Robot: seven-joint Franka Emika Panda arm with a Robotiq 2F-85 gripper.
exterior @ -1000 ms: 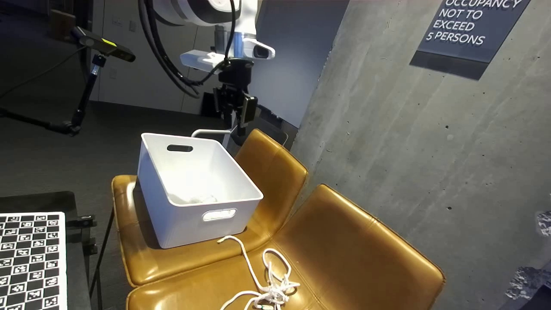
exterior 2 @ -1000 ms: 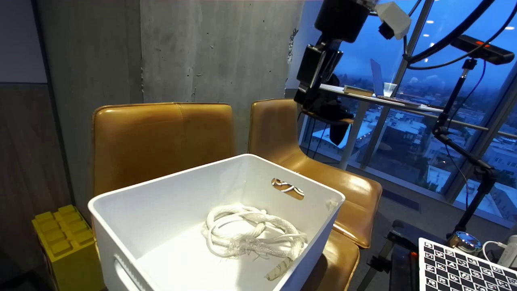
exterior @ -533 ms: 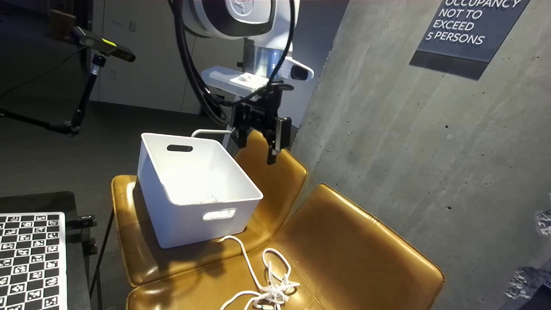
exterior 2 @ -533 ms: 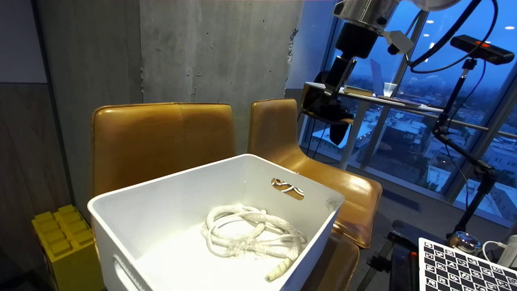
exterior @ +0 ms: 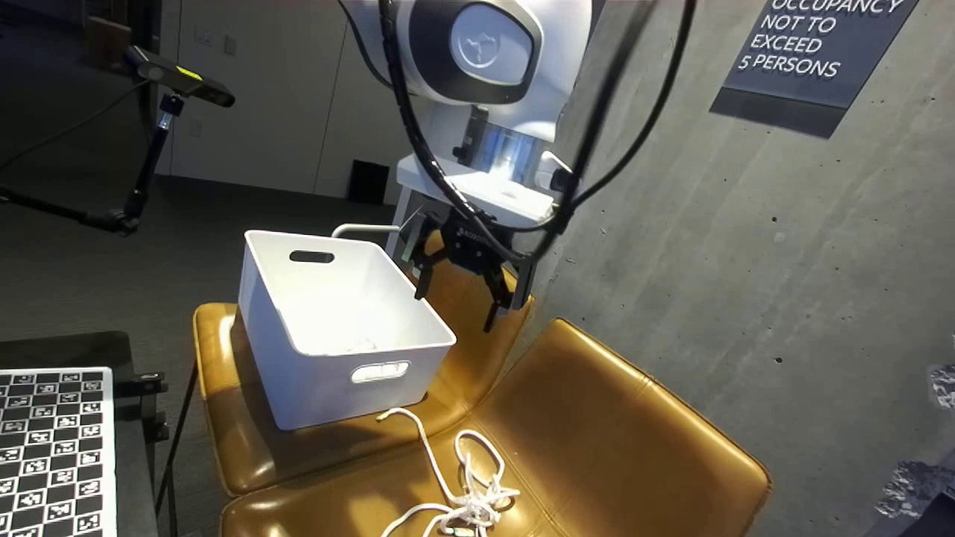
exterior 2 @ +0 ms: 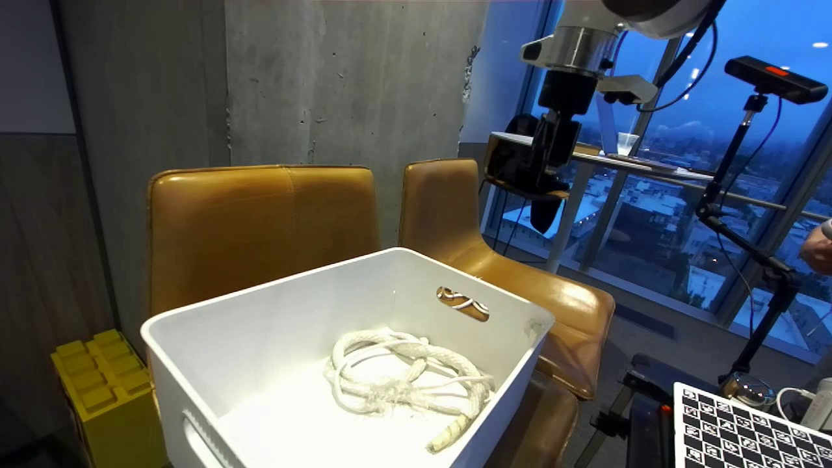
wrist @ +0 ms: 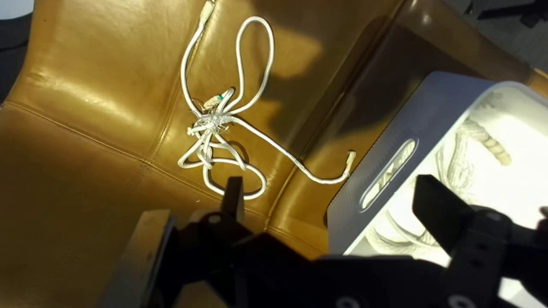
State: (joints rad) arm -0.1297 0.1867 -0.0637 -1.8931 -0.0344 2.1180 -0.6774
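The gripper is seen w/ its fingers spread wide apart, approx. to the max., & nothing is held btw. them. In the wrist view, the lowest loop of the thin white cord is overlapped by one fingertip, & the inside of the white bin by the other; in an exterior view, however, the gripper is placed well apart from the cord.

The arm is bent down from above, & the gripper is pointed downward w/ a slight tilt, being seen against the backrest of a tan chair.

On the seat of that chair the bin is set upright. In it a thick white rope is coiled, near the wall w/ the handle slot; its middle part is frayed & one end is banded. Through the slot, a bit of the cord outside can be seen.

The cord itself is laid on the seat of the neighbouring chair, knotted at the centre, w/ several loops spread around. One end is led over to the bin's chair, just beside the bin wall; whether the wall is touched cannot be told.
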